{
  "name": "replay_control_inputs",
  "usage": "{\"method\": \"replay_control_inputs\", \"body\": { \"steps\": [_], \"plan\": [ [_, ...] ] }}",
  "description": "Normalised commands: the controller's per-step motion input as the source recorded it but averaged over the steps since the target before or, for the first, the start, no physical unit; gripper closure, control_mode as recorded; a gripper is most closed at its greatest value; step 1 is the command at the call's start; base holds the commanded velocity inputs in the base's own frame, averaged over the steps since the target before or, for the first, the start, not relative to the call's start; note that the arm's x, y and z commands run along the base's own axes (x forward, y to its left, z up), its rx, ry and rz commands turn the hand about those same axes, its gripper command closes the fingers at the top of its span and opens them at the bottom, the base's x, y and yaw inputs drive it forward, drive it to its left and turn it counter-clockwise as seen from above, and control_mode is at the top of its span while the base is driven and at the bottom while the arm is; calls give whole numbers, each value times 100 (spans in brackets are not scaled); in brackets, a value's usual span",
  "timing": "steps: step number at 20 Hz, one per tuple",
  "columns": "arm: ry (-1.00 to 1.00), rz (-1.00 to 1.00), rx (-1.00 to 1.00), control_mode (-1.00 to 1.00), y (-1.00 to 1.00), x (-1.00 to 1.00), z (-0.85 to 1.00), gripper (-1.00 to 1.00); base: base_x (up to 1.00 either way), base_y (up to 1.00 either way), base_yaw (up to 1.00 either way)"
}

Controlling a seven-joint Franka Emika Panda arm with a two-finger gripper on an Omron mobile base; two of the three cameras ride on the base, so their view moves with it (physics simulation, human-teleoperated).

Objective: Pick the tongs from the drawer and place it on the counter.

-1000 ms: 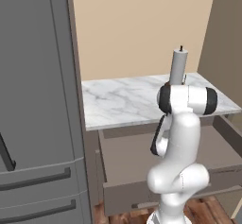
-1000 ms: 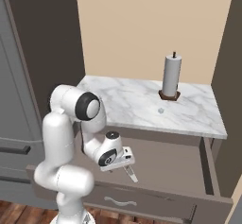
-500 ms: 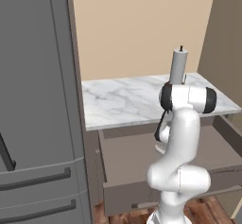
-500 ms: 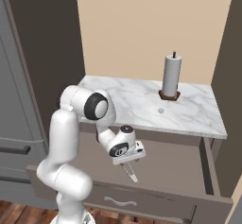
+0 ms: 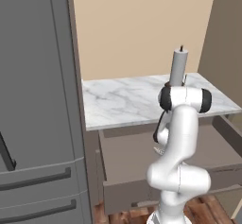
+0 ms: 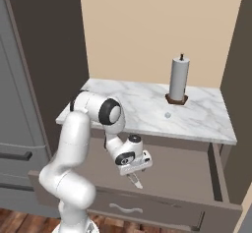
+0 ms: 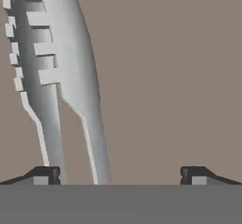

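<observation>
Clearly my gripper (image 7: pixel 118 176) is spread wide, low inside the drawer (image 6: pixel 197 175), holding nothing. I see the tongs (image 7: pixel 56 67) on the drawer floor, close to one fingertip (image 7: pixel 45 175); closing off-centre could nudge them aside, never reaching the counter (image 6: pixel 197 114).

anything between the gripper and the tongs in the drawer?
Nothing visible. In the hand view the tongs lie on the bare drawer floor just ahead of the open gripper, offset toward one fingertip. The right base view shows the gripper low inside the open drawer.
</observation>
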Motion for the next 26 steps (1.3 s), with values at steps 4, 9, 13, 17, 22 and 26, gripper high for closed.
{"method": "replay_control_inputs", "body": {
  "steps": [4,9,13,17,22,26],
  "plan": [
    [15,0,0,-100,0,0,-62,-100,0,0,0],
    [21,0,0,-100,0,-1,-68,-100,0,0,0],
    [21,0,0,-100,-1,-21,-66,100,0,0,0],
    [23,1,0,-100,-25,-44,-63,100,0,0,0],
    [12,2,4,-100,-55,-75,-40,100,0,0,0],
    [0,6,13,-100,-42,-70,8,100,0,0,0]
  ]
}}
